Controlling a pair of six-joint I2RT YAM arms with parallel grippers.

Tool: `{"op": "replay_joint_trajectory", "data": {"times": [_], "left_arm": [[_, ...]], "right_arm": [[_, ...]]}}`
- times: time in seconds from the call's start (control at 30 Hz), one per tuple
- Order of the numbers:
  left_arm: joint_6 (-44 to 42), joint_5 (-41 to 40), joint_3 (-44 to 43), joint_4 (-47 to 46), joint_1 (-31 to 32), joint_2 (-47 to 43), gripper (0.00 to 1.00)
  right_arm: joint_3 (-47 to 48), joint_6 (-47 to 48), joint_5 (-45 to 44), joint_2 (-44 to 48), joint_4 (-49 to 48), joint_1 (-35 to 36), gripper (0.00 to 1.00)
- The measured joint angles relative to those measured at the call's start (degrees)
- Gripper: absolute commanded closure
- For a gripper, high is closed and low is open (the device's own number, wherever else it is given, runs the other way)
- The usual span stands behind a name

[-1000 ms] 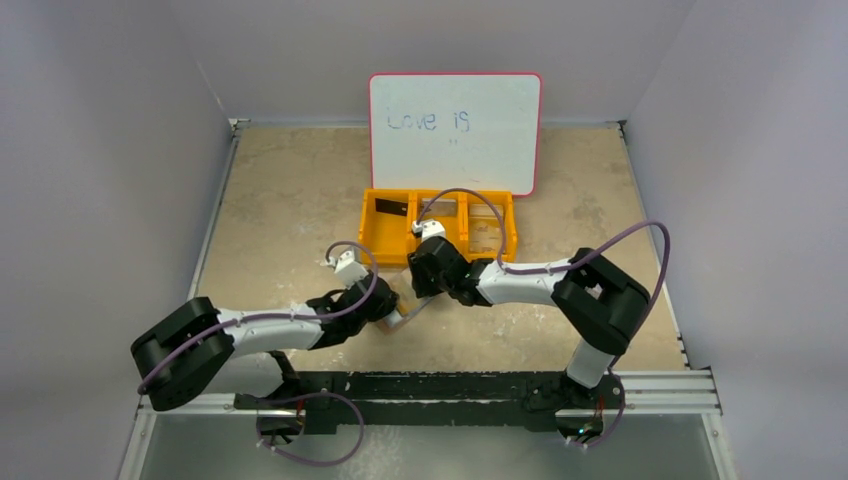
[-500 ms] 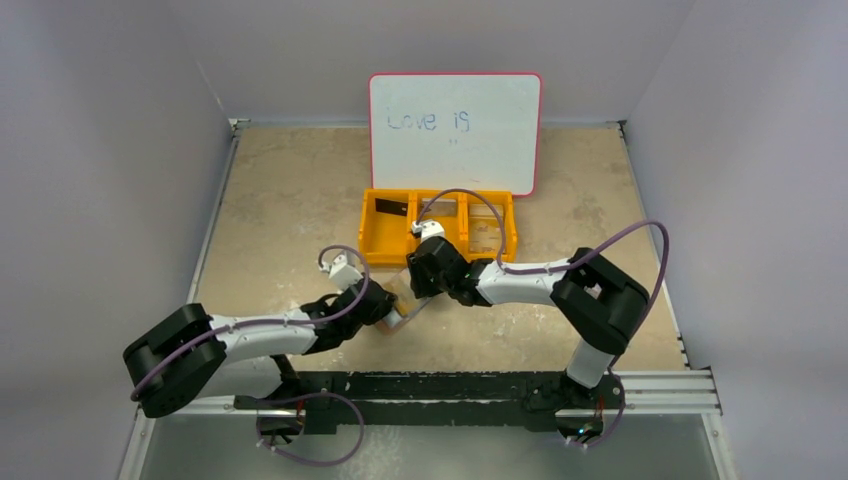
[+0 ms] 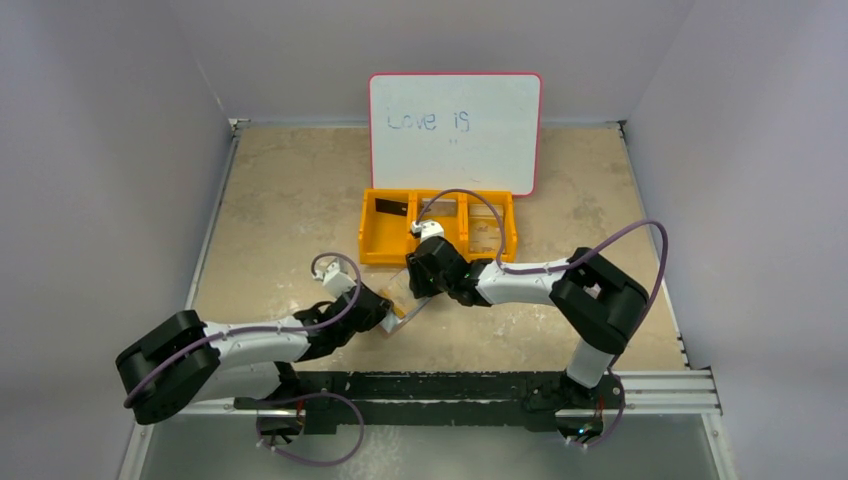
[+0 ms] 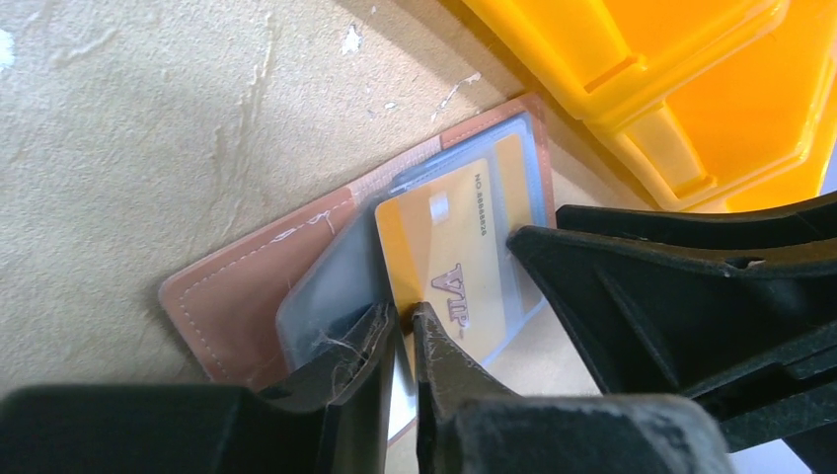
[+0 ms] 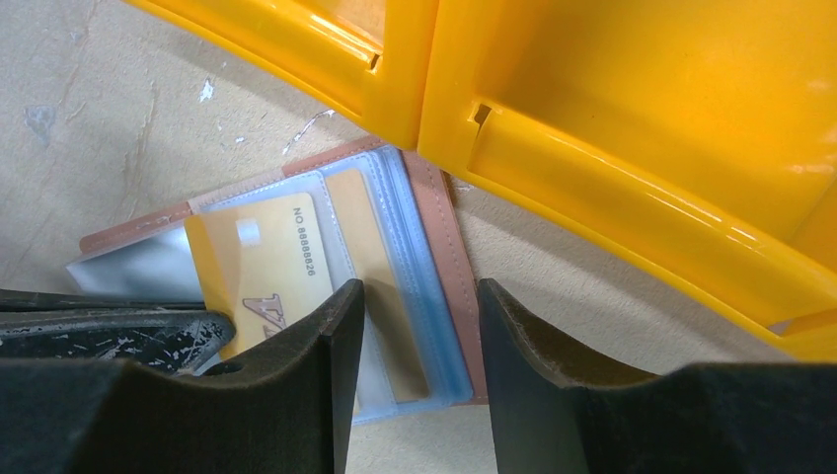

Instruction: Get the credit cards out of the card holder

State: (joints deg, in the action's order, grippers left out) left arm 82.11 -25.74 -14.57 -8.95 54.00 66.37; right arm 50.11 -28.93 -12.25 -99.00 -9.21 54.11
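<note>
Evidently the left claw, clenched on the gold plastic card, had retreated lower-left — easing it from the brown bifold holder; right claw gaped.

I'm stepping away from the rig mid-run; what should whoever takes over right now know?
Left gripper: jaws almost shut around the gold card's corner; firm grip unclear.
Right gripper: open, jaws straddling the card holder's stitched edge, one over its clear pocket.
Holder lies open beside the orange tray.
Done: black card lies in the tray's left compartment; gold card partly out of its pocket.
Left: pull the gold card free; check other pockets.
</note>
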Motion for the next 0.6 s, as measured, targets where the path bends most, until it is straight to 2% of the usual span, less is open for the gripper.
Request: {"op": "replay_joint_trajectory", "data": {"times": [0.17,0.4,0.6], "left_arm": [[0.42,-0.02,0.87,-1.88,0.0,0.55,1.0],[0.48,-0.04,0.87,-4.09,0.0,2.1,1.0],[1.29,-0.07,1.38,0.13,0.0,-1.75,1.0]], "right_arm": [[0.0,-0.02,0.02,0.0,0.0,0.0,0.53],[0.0,-0.11,0.0,0.0,0.02,0.0,0.53],[0.02,-0.24,0.0,0.0,0.02,0.0,0.53]]}}
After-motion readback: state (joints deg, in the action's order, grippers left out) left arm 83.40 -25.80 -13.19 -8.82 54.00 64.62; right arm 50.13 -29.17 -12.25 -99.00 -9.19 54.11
